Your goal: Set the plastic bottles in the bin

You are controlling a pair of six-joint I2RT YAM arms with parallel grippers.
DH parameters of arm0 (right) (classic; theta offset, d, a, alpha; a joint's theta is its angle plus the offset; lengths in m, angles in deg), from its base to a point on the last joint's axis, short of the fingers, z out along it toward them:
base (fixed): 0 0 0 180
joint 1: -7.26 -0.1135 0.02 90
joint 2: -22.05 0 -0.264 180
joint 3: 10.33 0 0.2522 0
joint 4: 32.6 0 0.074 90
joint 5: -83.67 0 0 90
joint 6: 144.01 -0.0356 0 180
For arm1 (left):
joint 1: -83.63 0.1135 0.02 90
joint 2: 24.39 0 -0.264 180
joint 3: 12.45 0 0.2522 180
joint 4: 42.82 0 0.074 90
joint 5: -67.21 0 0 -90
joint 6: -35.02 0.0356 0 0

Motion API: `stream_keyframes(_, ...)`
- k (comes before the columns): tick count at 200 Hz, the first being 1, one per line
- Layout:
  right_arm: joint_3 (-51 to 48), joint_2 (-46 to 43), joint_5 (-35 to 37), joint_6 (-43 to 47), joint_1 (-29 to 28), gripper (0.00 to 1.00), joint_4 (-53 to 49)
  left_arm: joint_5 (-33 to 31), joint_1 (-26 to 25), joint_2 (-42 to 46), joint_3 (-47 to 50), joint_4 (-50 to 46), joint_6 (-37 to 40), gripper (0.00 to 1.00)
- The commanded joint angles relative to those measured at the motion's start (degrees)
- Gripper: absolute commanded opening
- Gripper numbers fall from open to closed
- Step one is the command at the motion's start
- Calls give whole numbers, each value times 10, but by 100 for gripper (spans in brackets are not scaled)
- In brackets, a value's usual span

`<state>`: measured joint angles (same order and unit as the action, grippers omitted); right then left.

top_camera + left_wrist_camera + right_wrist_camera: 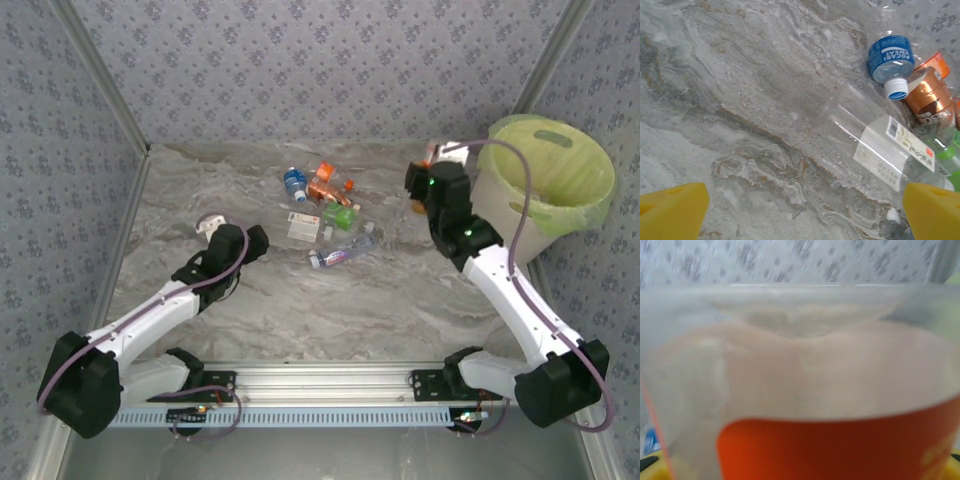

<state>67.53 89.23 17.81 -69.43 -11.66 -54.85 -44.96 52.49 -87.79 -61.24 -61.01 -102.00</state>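
- Top view: the right gripper (pixel 428 168) sits at the upper right of the frame, just left of the bin (pixel 494 205). It is closed around an orange-labelled bottle (pixel 431 151), whose end pokes out above it. The bottle is beside the bin's wall, not over its opening.
- Top view: the other bottles (pixel 325 205) lie in a loose heap at the upper middle of the bench (pixel 400 290). The left gripper (pixel 252 242) is at the middle left, near the heap but apart from it.
- Top view, the step in hand: the held bottle probably has to go up and to the right until it clears the rim. Only then should the gripper let go. If it lets go too early, the bottle may strike the rim and fall back onto the bench.
- Left wrist view: the yellow fingertips (pixel 670 212) stand at the two lower corners, spread wide with nothing between them. A clear bottle with a white label (pixel 880 147) lies at the lower right, and a blue-labelled bottle (pixel 889 57) at the upper right.
- Right wrist view: the orange-labelled bottle is pressed close to the lens and blurred, with its label across the lower half. Thin plastic may buckle or slip, so a steady carry seems wise.
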Motion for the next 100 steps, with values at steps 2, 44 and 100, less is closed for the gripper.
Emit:
stream_keyframes(2, 66, 10, -65, 28, 62, 47, 25, 17, 3, -10, -25, 31, 3, 100)
stream_keyframes(44, 156, 45, -132, 83, 177, 47, -71, 36, 4, -21, -25, 32, 0, 100)
stream_keyframes(100, 195, 65, -127, 179, 286, 48, -127, 33, 6, -20, -19, 28, -5, 99)
